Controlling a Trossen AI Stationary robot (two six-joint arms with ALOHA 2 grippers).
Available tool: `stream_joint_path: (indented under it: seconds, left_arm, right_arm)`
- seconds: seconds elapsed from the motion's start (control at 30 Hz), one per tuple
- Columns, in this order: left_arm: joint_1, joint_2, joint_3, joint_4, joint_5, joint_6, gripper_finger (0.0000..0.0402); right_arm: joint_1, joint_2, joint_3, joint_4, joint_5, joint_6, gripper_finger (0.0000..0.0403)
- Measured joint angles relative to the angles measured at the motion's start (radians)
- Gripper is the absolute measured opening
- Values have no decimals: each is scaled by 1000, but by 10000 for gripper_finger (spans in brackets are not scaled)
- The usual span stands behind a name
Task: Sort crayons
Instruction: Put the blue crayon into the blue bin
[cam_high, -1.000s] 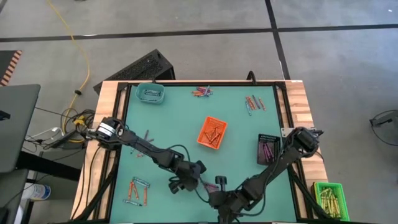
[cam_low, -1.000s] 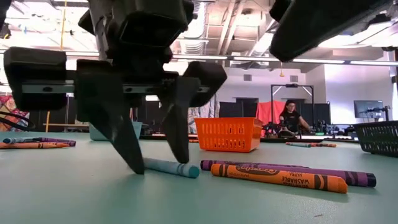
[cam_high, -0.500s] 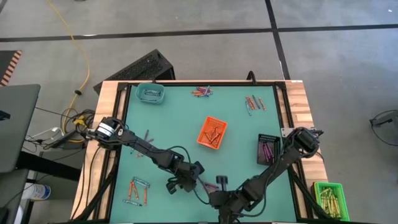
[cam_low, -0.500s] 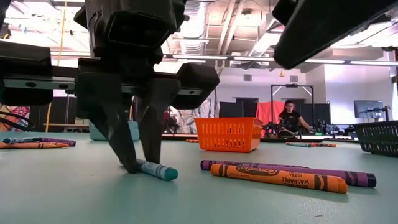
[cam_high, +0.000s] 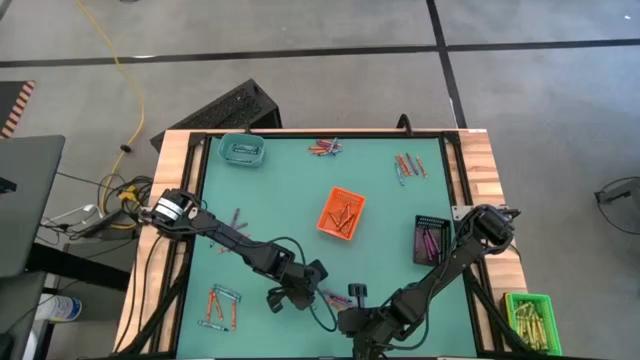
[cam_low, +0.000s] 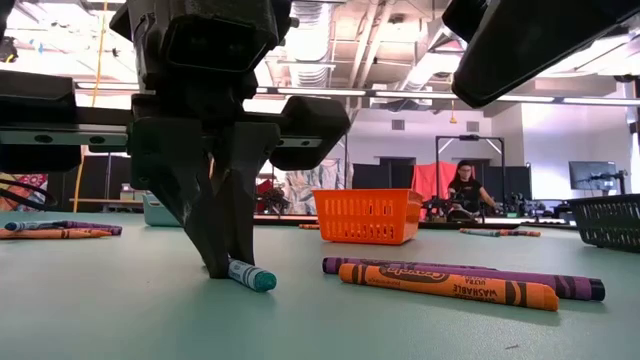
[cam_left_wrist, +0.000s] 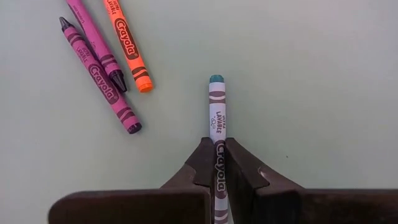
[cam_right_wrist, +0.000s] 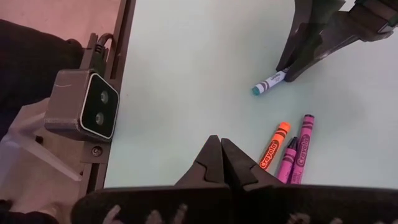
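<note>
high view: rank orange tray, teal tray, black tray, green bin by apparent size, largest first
1. green bin, clearly the largest.
2. orange tray.
3. teal tray and black tray look about alike; the right arm covers part of the black one, so no ranking.

Matt, smooth green tabletop (cam_high: 280, 190) showed barely a sheen, edged by pale bare-wood boards (cam_high: 482, 165). The teal crayon (cam_left_wrist: 217, 118) wore a printed paper wrapper, its waxy tip dull. The left gripper (cam_left_wrist: 216, 165) fingers looked like dark matt plastic. At twelve o'clock from it, the orange basket (cam_low: 366, 215) was slotted plastic, slightly glossy.
</note>
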Motion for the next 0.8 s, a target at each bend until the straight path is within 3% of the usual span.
stream_joint_path:
  seconds: [0.4, 0.8]
  left_arm:
    - [-10, -78, 36, -165, -123, -10, 0]
    - [32, -253, 41, -473, -357, -68, 0]
  right_arm:
    - [19, -1, -1, -20, -1, 6, 0]
    - [51, -1, -1, -41, 21, 9, 0]
